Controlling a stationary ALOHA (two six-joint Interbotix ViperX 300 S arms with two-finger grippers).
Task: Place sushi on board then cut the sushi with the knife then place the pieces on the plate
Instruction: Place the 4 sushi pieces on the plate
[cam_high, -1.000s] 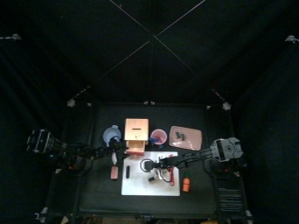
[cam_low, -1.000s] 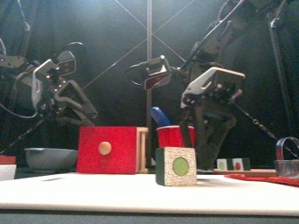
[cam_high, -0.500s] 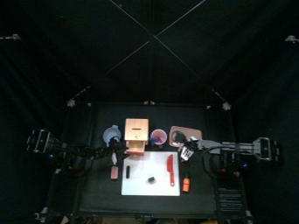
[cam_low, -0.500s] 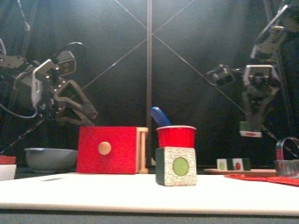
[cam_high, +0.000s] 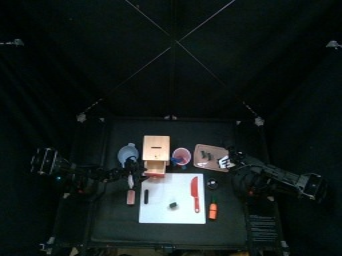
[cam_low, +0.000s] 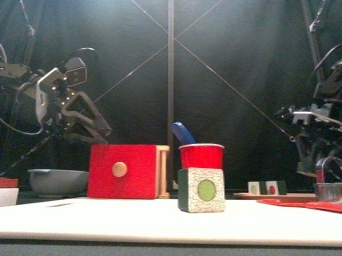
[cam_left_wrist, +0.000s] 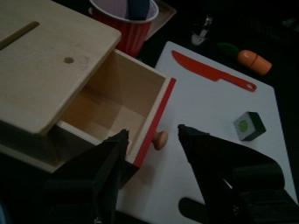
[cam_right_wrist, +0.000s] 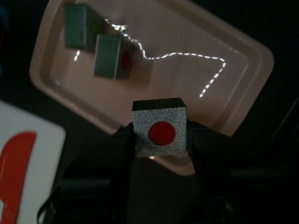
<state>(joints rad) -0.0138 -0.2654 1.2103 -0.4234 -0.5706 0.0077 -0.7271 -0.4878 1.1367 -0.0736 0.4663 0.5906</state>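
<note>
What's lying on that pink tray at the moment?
Two sushi pieces lie side by side on the pink tray. The right gripper holds a third piece, red-centred, over the tray's edge; the tray beneath it is hidden, so contact can't be judged.

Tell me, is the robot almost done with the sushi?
Nearly. Two cut pieces already lie on the pink tray. The right tool holds a red-centred piece at its edge. One green-centred piece waits on the white board near the red knife.
</note>
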